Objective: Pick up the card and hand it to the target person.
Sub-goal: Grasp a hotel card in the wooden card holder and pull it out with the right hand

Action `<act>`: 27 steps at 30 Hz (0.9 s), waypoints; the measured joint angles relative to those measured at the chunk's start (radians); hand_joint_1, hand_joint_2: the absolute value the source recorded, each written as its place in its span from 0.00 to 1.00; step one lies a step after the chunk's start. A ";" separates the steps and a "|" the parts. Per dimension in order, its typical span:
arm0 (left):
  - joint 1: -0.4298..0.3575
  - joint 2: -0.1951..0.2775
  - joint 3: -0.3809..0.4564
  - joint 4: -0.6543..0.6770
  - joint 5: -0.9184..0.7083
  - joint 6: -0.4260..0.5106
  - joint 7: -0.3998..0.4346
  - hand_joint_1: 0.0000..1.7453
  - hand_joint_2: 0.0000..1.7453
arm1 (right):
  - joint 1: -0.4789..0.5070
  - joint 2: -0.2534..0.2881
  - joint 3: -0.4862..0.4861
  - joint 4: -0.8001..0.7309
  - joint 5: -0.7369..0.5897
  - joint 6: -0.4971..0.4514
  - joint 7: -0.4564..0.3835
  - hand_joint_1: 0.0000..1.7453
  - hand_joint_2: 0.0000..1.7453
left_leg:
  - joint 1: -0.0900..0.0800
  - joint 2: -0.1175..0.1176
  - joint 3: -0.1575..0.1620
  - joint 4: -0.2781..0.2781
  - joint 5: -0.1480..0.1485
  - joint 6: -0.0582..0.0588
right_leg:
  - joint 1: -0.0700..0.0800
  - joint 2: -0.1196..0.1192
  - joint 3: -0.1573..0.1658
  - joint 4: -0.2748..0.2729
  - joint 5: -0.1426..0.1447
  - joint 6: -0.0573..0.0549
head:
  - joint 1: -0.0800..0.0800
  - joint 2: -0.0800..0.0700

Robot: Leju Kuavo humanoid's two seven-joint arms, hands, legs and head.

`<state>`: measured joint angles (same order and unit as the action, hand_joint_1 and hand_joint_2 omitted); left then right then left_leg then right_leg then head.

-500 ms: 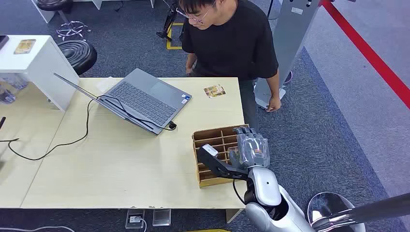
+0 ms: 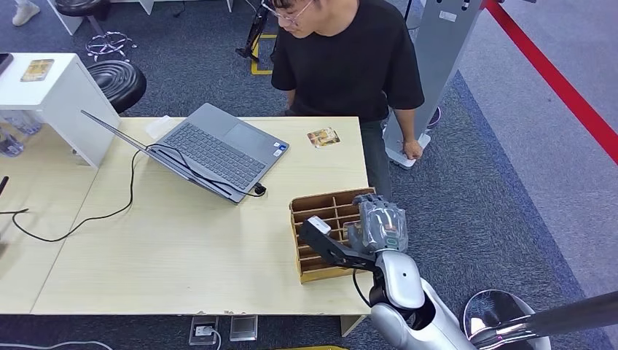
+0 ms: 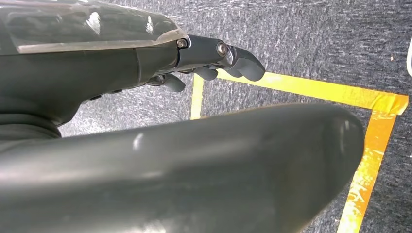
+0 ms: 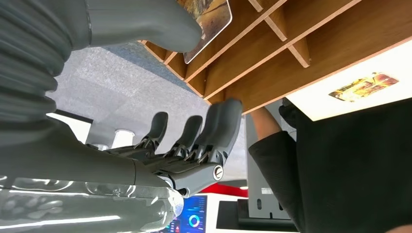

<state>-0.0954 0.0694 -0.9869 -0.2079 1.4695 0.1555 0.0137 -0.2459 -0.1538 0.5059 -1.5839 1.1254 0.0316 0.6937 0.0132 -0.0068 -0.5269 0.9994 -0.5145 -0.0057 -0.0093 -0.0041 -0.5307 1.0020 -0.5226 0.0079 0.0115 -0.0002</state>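
A glossy picture card with a white rounded border (image 4: 210, 19) stands on edge in a slot of the brown wooden compartment box (image 4: 311, 53), tilted, with one corner poking out past the dividers toward the right robot hand (image 4: 160, 141); its long axis cannot be made out. The thick grey thumb (image 4: 145, 22) of that robot hand lies against the card's edge, while the darker fingers (image 4: 221, 126) reach along the outside of the box wall, spread and not closed around the card. A second picture card (image 2: 323, 137) lies flat on the pale wooden surface (image 2: 182, 248), well beyond the robot hand, near a person in a black shirt (image 2: 350, 58). One open grey laptop (image 2: 218, 149) sits further off. The left robot hand (image 3: 214, 60) hangs over grey carpet, fingers loosely curled, holding nothing.
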 joint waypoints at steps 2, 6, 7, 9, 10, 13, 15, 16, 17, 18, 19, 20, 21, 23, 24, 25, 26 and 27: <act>0.000 0.000 0.000 0.000 -0.001 0.000 0.000 0.00 0.00 | 0.002 0.000 -0.003 0.000 0.001 0.003 0.000 0.48 1.00 | 0.000 0.000 0.000 0.000 0.000 0.000 | 0.000 0.000 0.000 0.000 0.000 0.000 | 0.000 0.000; 0.000 0.000 0.000 0.000 -0.003 -0.001 0.000 0.00 0.00 | 0.005 0.000 -0.013 0.000 0.002 0.012 0.000 0.50 1.00 | 0.000 0.000 0.000 0.000 0.000 0.000 | 0.000 0.000 0.000 0.000 0.000 0.000 | 0.000 0.000; 0.000 0.000 0.000 0.000 -0.003 -0.001 0.000 0.00 0.00 | 0.006 0.000 -0.015 0.000 0.002 0.015 0.000 0.50 1.00 | 0.000 0.000 0.000 0.000 0.000 0.000 | 0.000 0.000 0.000 0.000 0.000 0.000 | 0.000 0.000; 0.000 0.000 0.000 0.000 -0.003 -0.001 0.000 0.00 0.00 | 0.008 0.000 -0.017 0.000 0.002 0.017 0.000 0.49 1.00 | 0.000 0.000 0.000 0.000 0.000 0.000 | 0.000 0.000 0.000 0.000 0.000 0.000 | 0.000 0.000; 0.000 0.000 0.000 0.000 -0.003 -0.001 0.000 0.00 0.00 | 0.009 0.000 -0.017 0.000 0.002 0.017 0.000 0.49 1.00 | 0.000 0.000 0.000 0.000 0.000 0.000 | 0.000 0.000 0.000 0.000 0.000 0.000 | 0.000 0.000; 0.000 0.000 0.000 0.000 -0.003 -0.002 0.000 0.00 0.00 | 0.010 0.000 -0.018 0.001 0.002 0.017 0.000 0.49 1.00 | 0.000 0.000 0.000 0.000 0.000 0.000 | 0.000 0.000 0.000 0.000 0.000 0.000 | 0.000 0.000; 0.000 0.000 0.000 0.000 -0.003 -0.003 0.000 0.00 0.00 | 0.012 0.000 -0.018 0.003 0.001 0.017 0.000 0.48 1.00 | 0.000 0.000 0.000 0.000 0.000 0.000 | 0.000 0.000 0.000 0.000 0.000 0.000 | 0.000 0.000; 0.000 0.000 0.000 0.000 -0.003 -0.003 0.000 0.00 0.00 | 0.012 0.000 -0.019 0.004 0.001 0.017 0.000 0.48 1.00 | 0.000 0.000 0.000 0.000 0.000 0.000 | 0.000 0.000 0.000 0.000 0.000 0.000 | 0.000 0.000; 0.000 0.000 0.000 0.000 -0.003 -0.003 0.000 0.00 0.00 | 0.013 0.001 -0.019 0.005 0.000 0.017 0.000 0.48 1.00 | 0.000 0.000 0.000 0.000 0.000 0.000 | 0.000 0.000 0.000 0.000 0.000 0.000 | 0.000 0.000; 0.000 0.000 0.000 0.000 -0.003 -0.004 0.000 0.00 0.00 | 0.014 0.001 -0.019 0.006 0.000 0.017 0.000 0.47 1.00 | 0.000 0.000 0.000 0.000 0.000 0.000 | 0.000 0.000 0.000 0.000 0.000 0.000 | 0.000 0.000; 0.000 0.000 0.000 0.000 -0.003 -0.004 0.000 0.00 0.00 | 0.015 0.002 -0.020 0.008 -0.001 0.017 0.000 0.47 1.00 | 0.000 0.000 0.000 0.000 0.000 0.000 | 0.000 0.000 0.000 0.000 0.000 0.000 | 0.000 0.000; 0.000 0.000 0.000 0.000 -0.003 -0.005 0.000 0.00 0.00 | 0.016 0.003 -0.021 0.009 -0.002 0.017 0.000 0.47 1.00 | 0.000 0.000 0.000 0.000 0.000 0.000 | 0.000 0.000 0.000 0.000 0.000 0.000 | 0.000 0.000; 0.000 0.000 0.000 0.000 -0.003 -0.005 0.000 0.00 0.00 | 0.016 0.004 -0.022 0.011 -0.004 0.017 0.000 0.47 1.00 | 0.000 0.000 0.000 0.000 0.000 0.000 | 0.000 0.000 0.000 0.000 0.000 0.000 | 0.000 0.000; 0.000 0.000 0.000 0.000 -0.003 -0.005 0.000 0.00 0.00 | 0.017 0.007 -0.023 0.016 -0.008 0.016 0.000 0.47 1.00 | 0.000 0.000 0.000 0.000 0.000 0.000 | 0.000 0.000 0.000 0.000 0.000 0.000 | 0.000 0.000; 0.000 0.000 0.000 0.000 -0.003 -0.004 0.001 0.00 0.00 | 0.018 0.008 -0.023 0.019 -0.010 0.015 0.000 0.47 1.00 | 0.000 0.000 0.000 0.000 0.000 0.000 | 0.000 0.000 0.000 0.000 0.000 0.000 | 0.000 0.000; 0.000 0.000 0.000 0.000 -0.003 -0.004 0.001 0.00 0.00 | 0.018 0.008 -0.023 0.023 -0.013 0.015 0.000 0.46 1.00 | 0.000 0.000 0.000 0.000 0.000 0.000 | 0.000 0.000 0.000 0.000 0.000 0.000 | 0.000 0.000; 0.000 0.000 0.000 0.000 -0.003 -0.004 0.002 0.00 0.00 | 0.018 0.009 -0.023 0.026 -0.015 0.015 0.000 0.46 1.00 | 0.000 0.000 0.000 0.000 0.000 0.000 | 0.000 0.000 0.000 0.000 0.000 0.000 | 0.000 0.000; 0.000 0.000 0.000 0.000 -0.003 -0.004 0.002 0.00 0.00 | 0.019 0.009 -0.023 0.029 -0.017 0.015 0.000 0.47 1.00 | 0.000 0.000 0.000 0.000 0.000 0.000 | 0.000 0.000 0.000 0.000 0.000 0.000 | 0.000 0.000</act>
<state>-0.0955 0.0694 -0.9869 -0.2079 1.4664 0.1511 0.0155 -0.2273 -0.1444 0.4829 -1.5546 1.1084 0.0465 0.6939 0.0132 -0.0068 -0.5270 0.9994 -0.5145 -0.0057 -0.0093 -0.0041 -0.5308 1.0020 -0.5226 0.0079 0.0115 -0.0003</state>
